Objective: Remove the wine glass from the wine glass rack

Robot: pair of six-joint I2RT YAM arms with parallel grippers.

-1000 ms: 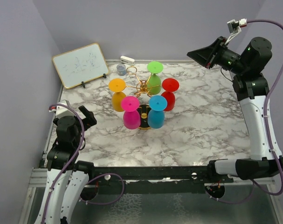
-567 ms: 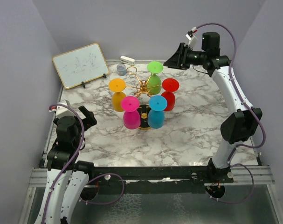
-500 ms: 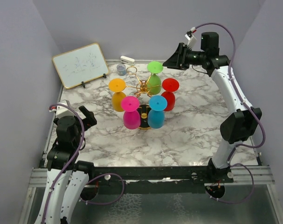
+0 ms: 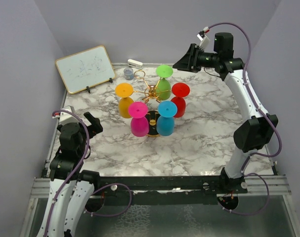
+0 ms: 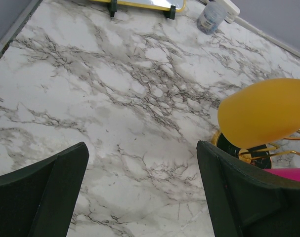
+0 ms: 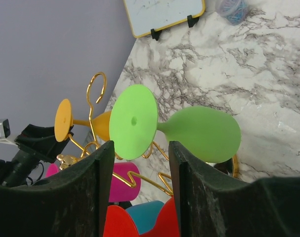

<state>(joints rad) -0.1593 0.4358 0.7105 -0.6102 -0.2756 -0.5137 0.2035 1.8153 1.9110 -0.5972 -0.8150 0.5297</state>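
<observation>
Wine glass rack [image 4: 150, 92]: mid-table, five coloured glasses hanging inverted.
Right gripper [image 6: 137, 197]: jaws apart, empty, facing the green wine glass [image 6: 204, 133] on the rack's far side.
Left gripper [image 5: 140, 197]: spread, empty.
Step, judged: approach.
Next, likely: advance, grasp the glass, slide its stem out of the loop.

No legible text; whiteboard [image 4: 85, 68] bears faint scribbles, unreadable.
</observation>
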